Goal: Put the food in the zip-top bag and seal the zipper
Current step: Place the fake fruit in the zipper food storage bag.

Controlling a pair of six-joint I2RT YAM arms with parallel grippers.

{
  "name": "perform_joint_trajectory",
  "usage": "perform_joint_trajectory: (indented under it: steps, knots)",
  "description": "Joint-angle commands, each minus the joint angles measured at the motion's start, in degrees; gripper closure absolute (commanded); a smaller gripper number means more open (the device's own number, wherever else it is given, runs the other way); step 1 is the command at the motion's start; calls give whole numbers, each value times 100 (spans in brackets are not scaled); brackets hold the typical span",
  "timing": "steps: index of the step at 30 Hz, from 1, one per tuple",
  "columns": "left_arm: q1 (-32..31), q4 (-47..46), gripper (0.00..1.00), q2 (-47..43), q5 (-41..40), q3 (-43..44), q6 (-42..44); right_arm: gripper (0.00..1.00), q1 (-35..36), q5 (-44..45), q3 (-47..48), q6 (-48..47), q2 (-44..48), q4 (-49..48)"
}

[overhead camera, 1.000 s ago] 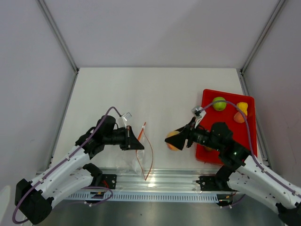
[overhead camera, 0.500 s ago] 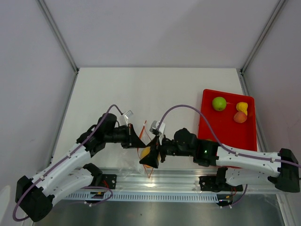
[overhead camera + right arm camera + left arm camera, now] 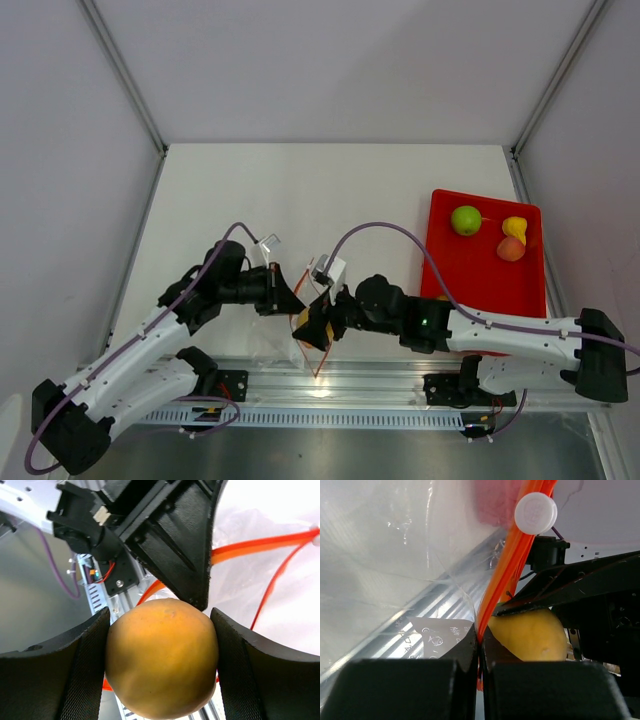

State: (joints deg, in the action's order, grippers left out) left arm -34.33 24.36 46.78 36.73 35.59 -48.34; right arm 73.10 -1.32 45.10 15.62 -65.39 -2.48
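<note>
Tray holds at least four fruits; my right gripper clamps an orange fruit at the bag mouth, my left gripper pinching the zipper.

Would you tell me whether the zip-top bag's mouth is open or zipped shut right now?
Open: in the right wrist view the zipper splits into two diverging strips; the left gripper pinches one.

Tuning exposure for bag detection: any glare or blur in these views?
Left wrist: bag translucent grey with small glints, pink blob at top defocused, zipper fairly crisp. Right wrist: fruit sharp, bag behind it overexposed, pads dark. Top: even light, small glare on rail.
</note>
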Motion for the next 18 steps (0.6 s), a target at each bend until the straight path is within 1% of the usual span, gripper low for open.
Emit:
perform_joint_trajectory:
  steps: [1, 4, 8, 11, 12, 13, 14, 15, 16, 17, 18]
  knots:
    - [-57, 95, 100, -187, 185, 334, 61, 99, 3, 1001, 306, 11, -123, 230]
    - [-48, 139, 99, -196, 185, 352, 70, 97, 11, 1265, 333, 47, -220, 493]
    - [-48, 166, 99, -214, 185, 387, 79, 96, 11, 1477, 350, 64, -325, 599]
    - [-48, 192, 99, -222, 177, 396, 88, 93, 11, 1564, 359, 82, -396, 661]
    - [-48, 183, 99, -222, 177, 404, 88, 89, 11, 1565, 359, 99, -405, 670]
    - [-57, 174, 100, -222, 168, 396, 88, 83, 11, 1530, 350, 91, -422, 644]
    - [-57, 174, 99, -214, 176, 387, 88, 80, 11, 1460, 341, 91, -440, 644]
    - [-57, 174, 99, -205, 185, 396, 96, 72, 11, 1442, 333, 91, -440, 591]
    - [-57, 174, 100, -196, 185, 396, 96, 67, 11, 1424, 315, 108, -449, 573]
    - [-57, 174, 99, -196, 185, 404, 96, 59, 11, 1381, 315, 108, -458, 547]
    - [-57, 183, 99, -196, 185, 396, 96, 54, 11, 1372, 315, 100, -466, 521]
